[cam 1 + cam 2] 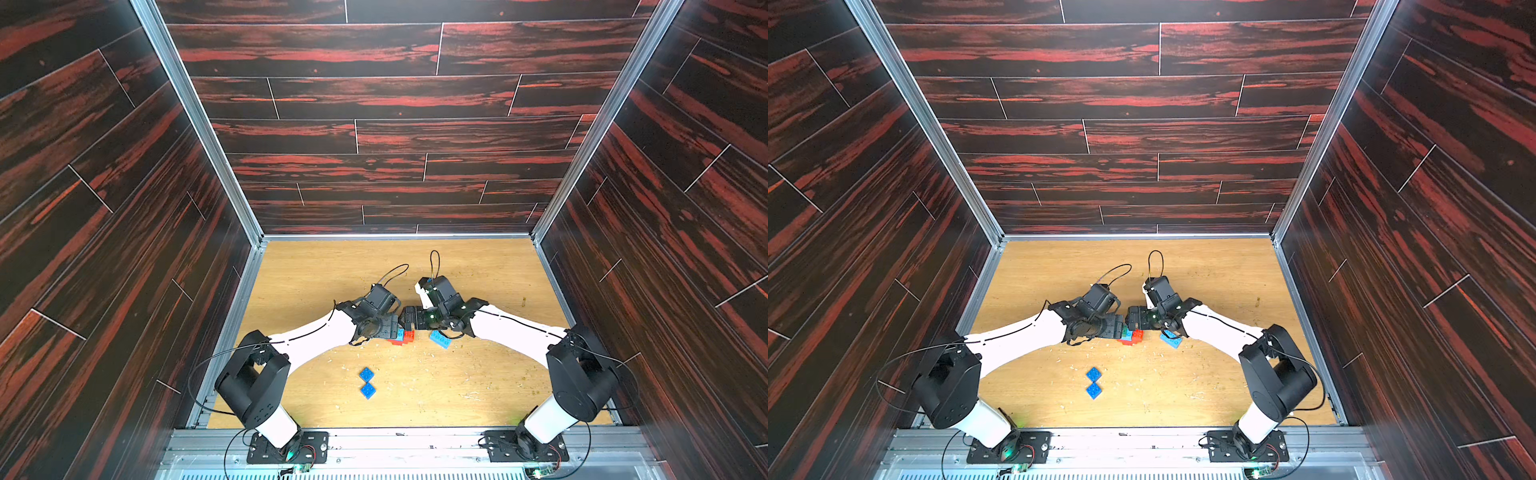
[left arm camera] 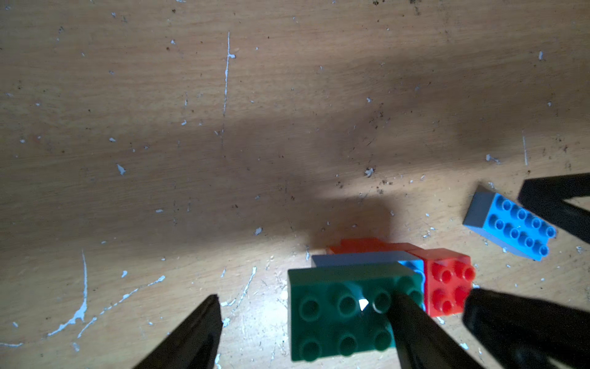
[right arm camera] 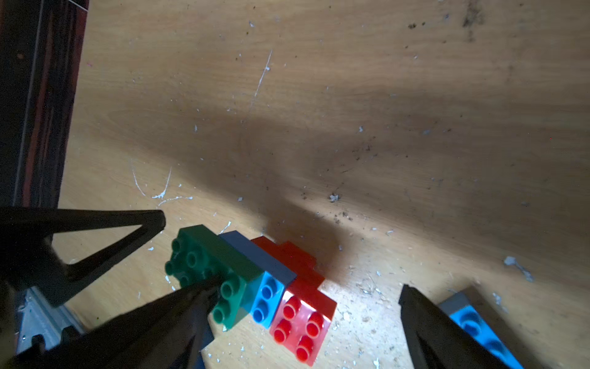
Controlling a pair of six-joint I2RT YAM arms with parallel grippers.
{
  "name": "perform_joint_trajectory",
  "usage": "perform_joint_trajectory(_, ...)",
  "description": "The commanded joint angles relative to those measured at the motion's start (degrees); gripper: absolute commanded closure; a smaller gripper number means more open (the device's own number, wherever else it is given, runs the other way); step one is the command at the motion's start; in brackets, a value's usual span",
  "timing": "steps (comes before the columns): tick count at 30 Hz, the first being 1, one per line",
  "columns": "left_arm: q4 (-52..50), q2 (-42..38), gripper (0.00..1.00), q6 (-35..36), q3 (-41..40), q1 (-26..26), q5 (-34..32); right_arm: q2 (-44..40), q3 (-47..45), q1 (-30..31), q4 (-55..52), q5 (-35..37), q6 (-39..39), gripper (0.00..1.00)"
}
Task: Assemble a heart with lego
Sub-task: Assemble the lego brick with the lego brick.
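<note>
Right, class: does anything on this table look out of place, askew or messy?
White flecks litter the table. One light blue brick lies askew, apart from the joined cluster.

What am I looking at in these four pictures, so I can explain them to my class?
The left arm and right arm are robots mounted at a wooden table. Two pictures look down from overhead; two come from cameras on the wrists. A cluster of green, light blue and red bricks lies in the middle, under both hands. A loose light blue brick lies beside it, two dark blue squares nearer the arms' bases. The left hand and right hand are open; neither holds anything.
</note>
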Motion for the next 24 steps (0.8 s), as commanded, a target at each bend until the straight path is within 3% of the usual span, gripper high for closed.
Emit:
perform_joint_trajectory(1,-13.1,5.2,0.14,2.4,-4.2,-0.3,-2.1,-0.9,-2.2,-0.2,-3.6,2.2,0.4,0.02)
perform_joint_trajectory(24,-10.9,6.0,0.15,2.8,-4.3,-0.4,-0.3,5.9,-2.6,0.9,-6.8,7.2,-2.0,0.02)
